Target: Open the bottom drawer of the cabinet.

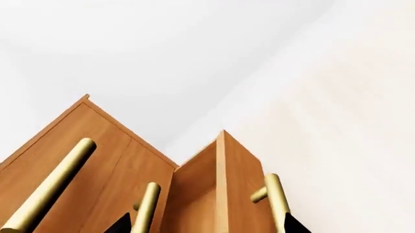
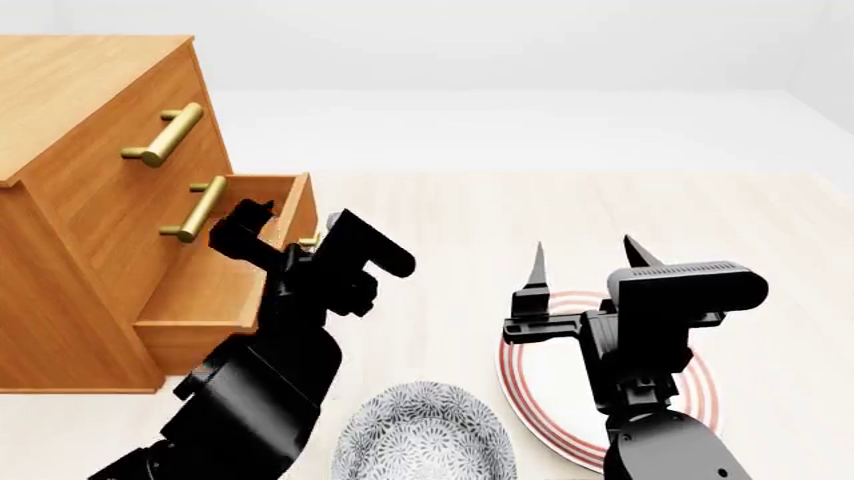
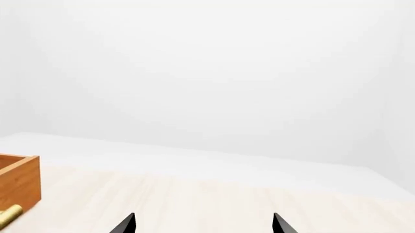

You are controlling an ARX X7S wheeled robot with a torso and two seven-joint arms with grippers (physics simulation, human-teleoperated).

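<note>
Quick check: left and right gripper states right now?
Left gripper: open, fingertips straddling the bottom drawer handle, not clamped.
Right gripper: open, empty.

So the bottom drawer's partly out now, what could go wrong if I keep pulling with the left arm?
The left gripper straddles the handle without visibly clamping it, so it could slip off. The bottom drawer is already well out of the cabinet; overpulling may hit its stop. The left arm is at the drawer handle.
</note>
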